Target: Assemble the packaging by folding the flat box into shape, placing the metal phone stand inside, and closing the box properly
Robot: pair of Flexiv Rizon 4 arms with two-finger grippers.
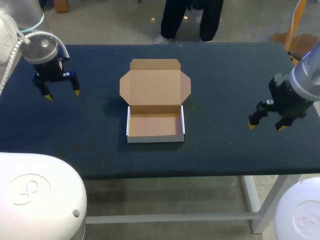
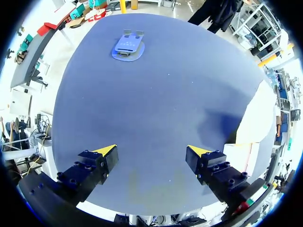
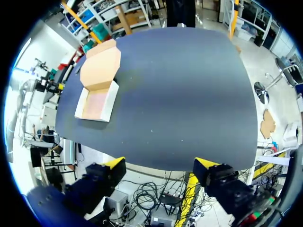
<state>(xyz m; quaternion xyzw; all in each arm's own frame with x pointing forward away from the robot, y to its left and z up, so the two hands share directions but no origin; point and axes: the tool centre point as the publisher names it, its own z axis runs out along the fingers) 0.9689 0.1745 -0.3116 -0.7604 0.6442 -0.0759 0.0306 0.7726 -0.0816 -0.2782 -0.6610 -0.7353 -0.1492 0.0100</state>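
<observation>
Left gripper (image 2: 151,150) and right gripper (image 3: 160,162), both spread and empty, flank the open box (image 1: 155,125). The phone stand (image 2: 128,47) lies well apart from the box, on its left-arm side. Risk: the flat stand slipping from the pinch, or the light box being knocked askew.

The dark table (image 1: 225,75) is carrying an open box (image 3: 97,94) ahead of my right claw (image 3: 160,163) and a phone stand (image 2: 128,47) ahead of my left claw (image 2: 151,150).

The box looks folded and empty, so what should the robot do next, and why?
Probably the left gripper, open, should move toward the flat metal phone stand lying ahead of it on the dark table: the brown cardboard box stands folded, lid open, empty.
</observation>
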